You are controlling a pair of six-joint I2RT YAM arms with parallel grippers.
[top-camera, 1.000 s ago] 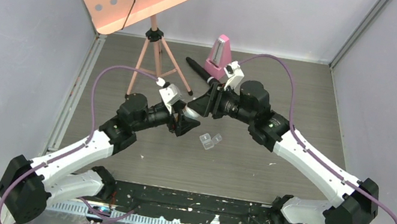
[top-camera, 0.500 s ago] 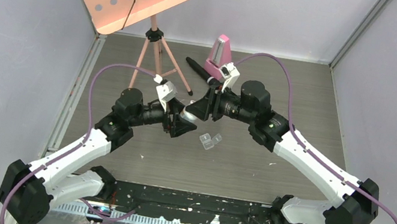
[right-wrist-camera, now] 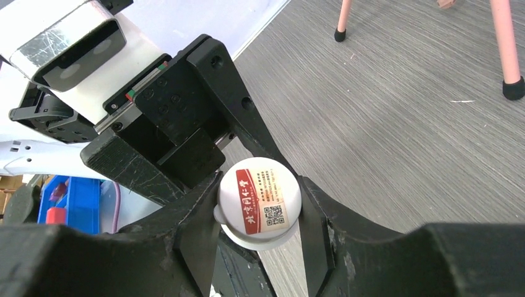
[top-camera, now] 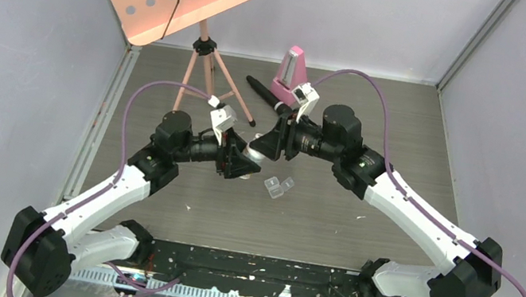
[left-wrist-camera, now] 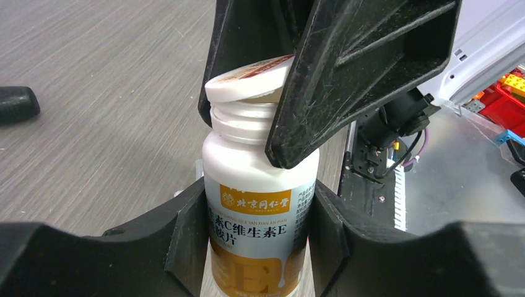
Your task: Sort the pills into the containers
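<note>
Left end effector point(left-wrist-camera: 257, 247) clamps glossy white bottle point(left-wrist-camera: 260, 164); right end effector point(right-wrist-camera: 259, 210) pinches round flat cap point(left-wrist-camera: 244, 80).

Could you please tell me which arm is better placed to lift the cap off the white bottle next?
Right. The right end effector grips the round white plastic cap, already tilted above the exposed threads, while the left end effector clamps the body of the white, orange-labelled plastic bottle.
</note>
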